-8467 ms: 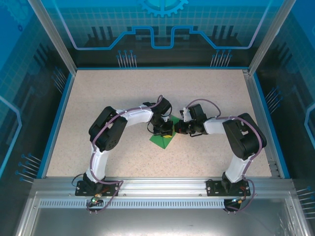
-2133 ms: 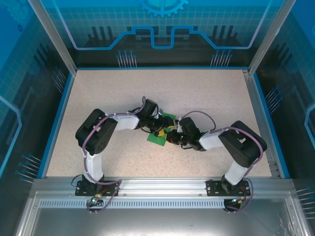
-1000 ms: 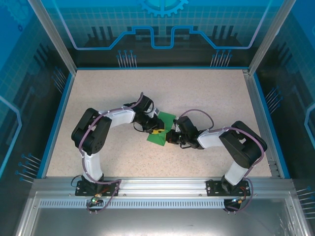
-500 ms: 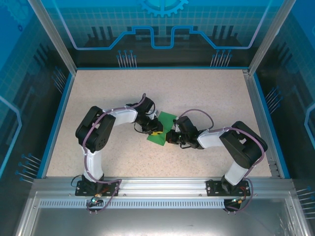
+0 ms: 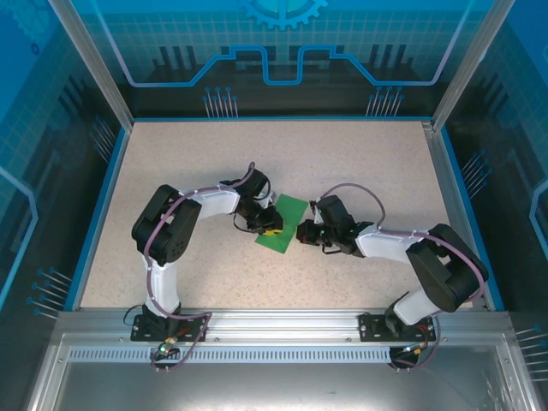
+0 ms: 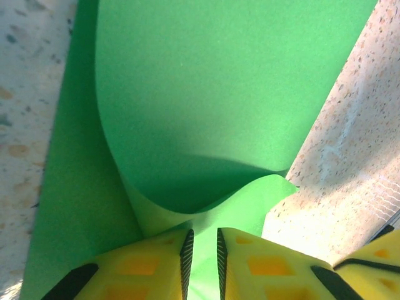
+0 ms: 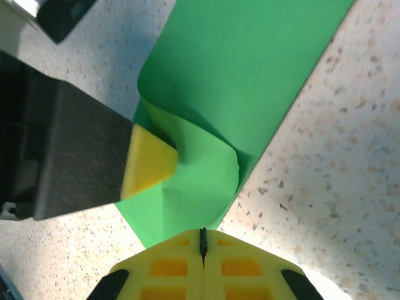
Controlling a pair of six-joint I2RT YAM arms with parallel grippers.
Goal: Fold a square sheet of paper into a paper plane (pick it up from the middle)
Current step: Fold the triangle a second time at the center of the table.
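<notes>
Folding step: left jaws, nearly closed, stood at a curled flap of the sheet (image 6: 219,94) (not yet creased); right jaws sat shut, empty. The flap likely needed pressing flat next.

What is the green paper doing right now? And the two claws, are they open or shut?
green paper: lying on the table, one flap curled up and over, not pressed flat.
left claw: slightly open at the paper's lifted flap.
right claw: shut tight at the paper's edge; cannot tell if it pinches any paper.
</notes>
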